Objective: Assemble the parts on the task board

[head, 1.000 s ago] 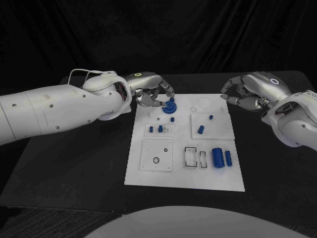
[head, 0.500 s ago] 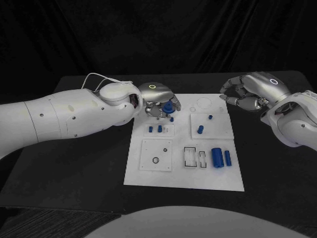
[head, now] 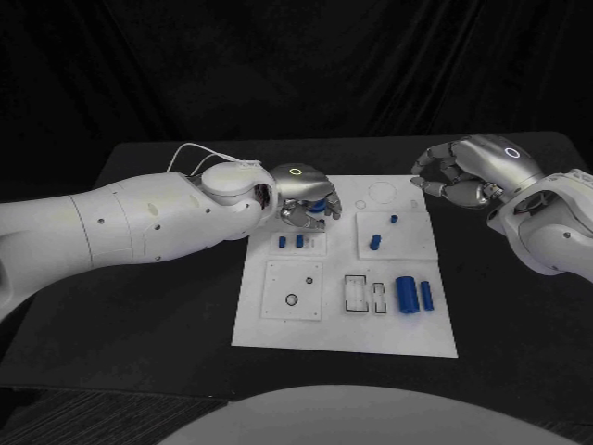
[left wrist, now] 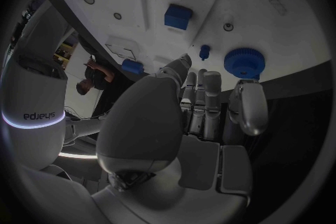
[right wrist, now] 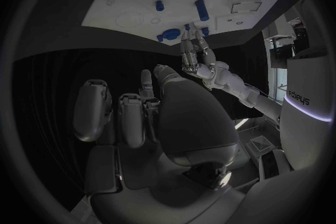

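The left robot hand [head: 305, 193] hovers over the task board's [head: 310, 326] far left corner, fingers spread just above the blue gear [left wrist: 245, 62], holding nothing, probably to pick up the small blue peg beside it. The right robot hand [head: 468, 171], fingers curled and empty, waits off the far right corner.

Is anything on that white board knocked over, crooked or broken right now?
Nothing stands out. The blue parts on the task board sit neatly: the large cylinder lies straight, the small pegs stand upright. The left hand hovers by the blue gear; the right hand holds nothing.
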Motion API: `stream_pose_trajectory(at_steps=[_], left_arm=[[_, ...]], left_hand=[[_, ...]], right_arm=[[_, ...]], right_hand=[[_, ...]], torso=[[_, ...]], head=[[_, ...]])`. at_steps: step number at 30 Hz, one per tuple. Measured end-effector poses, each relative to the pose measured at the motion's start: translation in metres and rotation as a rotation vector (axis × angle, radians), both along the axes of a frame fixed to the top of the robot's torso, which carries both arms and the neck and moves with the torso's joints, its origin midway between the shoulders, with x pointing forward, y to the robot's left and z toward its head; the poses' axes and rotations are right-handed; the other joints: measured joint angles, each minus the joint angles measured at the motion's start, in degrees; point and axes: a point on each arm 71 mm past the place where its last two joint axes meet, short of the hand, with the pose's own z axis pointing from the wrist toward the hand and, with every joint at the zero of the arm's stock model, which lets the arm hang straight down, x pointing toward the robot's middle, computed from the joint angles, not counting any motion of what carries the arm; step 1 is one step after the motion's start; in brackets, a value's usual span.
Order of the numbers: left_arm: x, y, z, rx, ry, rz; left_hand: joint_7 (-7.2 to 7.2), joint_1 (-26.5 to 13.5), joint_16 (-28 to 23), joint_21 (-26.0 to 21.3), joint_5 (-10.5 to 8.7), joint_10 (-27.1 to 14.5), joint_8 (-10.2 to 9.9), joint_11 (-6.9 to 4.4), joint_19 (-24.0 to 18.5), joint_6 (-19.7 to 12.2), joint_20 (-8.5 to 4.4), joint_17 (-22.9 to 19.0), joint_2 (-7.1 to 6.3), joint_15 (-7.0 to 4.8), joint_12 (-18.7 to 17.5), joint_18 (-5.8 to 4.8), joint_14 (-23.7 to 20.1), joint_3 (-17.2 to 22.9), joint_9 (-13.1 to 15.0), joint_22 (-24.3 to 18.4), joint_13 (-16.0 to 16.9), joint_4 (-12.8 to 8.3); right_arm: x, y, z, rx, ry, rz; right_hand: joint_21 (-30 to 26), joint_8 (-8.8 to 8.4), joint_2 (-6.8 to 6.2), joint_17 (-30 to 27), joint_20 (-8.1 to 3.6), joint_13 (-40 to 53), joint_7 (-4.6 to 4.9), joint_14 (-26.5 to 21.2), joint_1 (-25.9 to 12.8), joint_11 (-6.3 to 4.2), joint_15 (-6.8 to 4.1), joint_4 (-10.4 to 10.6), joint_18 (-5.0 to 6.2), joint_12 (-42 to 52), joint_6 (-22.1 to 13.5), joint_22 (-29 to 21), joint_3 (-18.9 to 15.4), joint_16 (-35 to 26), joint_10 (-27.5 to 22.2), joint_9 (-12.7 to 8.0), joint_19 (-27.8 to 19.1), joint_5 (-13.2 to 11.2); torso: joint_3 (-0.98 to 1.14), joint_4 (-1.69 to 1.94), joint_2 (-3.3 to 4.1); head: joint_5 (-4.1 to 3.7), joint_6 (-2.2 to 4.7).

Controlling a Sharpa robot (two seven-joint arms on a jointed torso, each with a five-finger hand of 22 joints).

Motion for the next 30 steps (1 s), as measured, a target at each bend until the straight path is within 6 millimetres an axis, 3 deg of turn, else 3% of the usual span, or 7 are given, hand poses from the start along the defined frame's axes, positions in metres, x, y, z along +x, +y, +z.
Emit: stream_pose_trajectory(at_steps=[6,16,30], left_arm=[[0.002,0.001,-0.006,0.017,0.013,0.014],[0.005,0.002,-0.013,0.027,0.021,0.028],[0.008,0.006,-0.017,0.035,0.022,0.044]], left_hand=[[0.22,0.0,0.0,0.0,0.0,0.04,0.0,0.04,0.0,0.22,0.0,-0.37,0.0,-0.04,0.23,0.01,-0.04,0.17,0.0,0.0,0.22,-0.17],[0.41,0.33,0.0,-0.15,1.74,-1.13,0.0,0.15,0.0,1.01,0.0,-1.45,0.33,-0.42,-0.79,0.01,-0.42,1.04,-0.52,-0.01,-0.49,-1.36],[0.2,0.53,0.0,-0.61,1.79,-1.31,-0.22,0.14,-0.01,1.22,0.0,-2.35,0.53,-0.2,-1.78,0.02,-0.64,1.67,-0.82,-0.01,-1.42,-1.48]], right_arm=[[0.0,-0.001,0.0,0.0,0.001,-0.002],[0.0,-0.001,0.0,-0.001,0.002,-0.001],[0.0,-0.001,0.0,-0.003,0.005,-0.001]], right_hand=[[0.0,0.0,0.0,0.0,0.0,0.0,0.0,0.0,0.0,0.0,0.0,0.0,0.0,0.0,0.0,0.0,0.0,0.0,0.0,0.0,0.0,0.0],[0.0,-0.23,0.0,0.0,0.0,0.0,0.0,0.0,0.0,0.0,0.0,0.0,0.0,-0.22,0.42,-0.01,0.0,-0.31,0.0,0.01,0.0,0.0],[-0.01,-0.22,0.0,0.0,0.0,-0.01,0.0,0.0,0.0,0.0,0.0,-0.16,0.0,-0.22,0.42,-0.01,0.16,-0.32,0.0,0.01,0.0,0.0]], torso=[[0.0,0.03,-0.02],[-0.02,-0.04,-0.02],[-0.04,0.03,-0.04]], head=[[-0.13,0.0],[-0.01,0.0],[-0.07,0.0]])
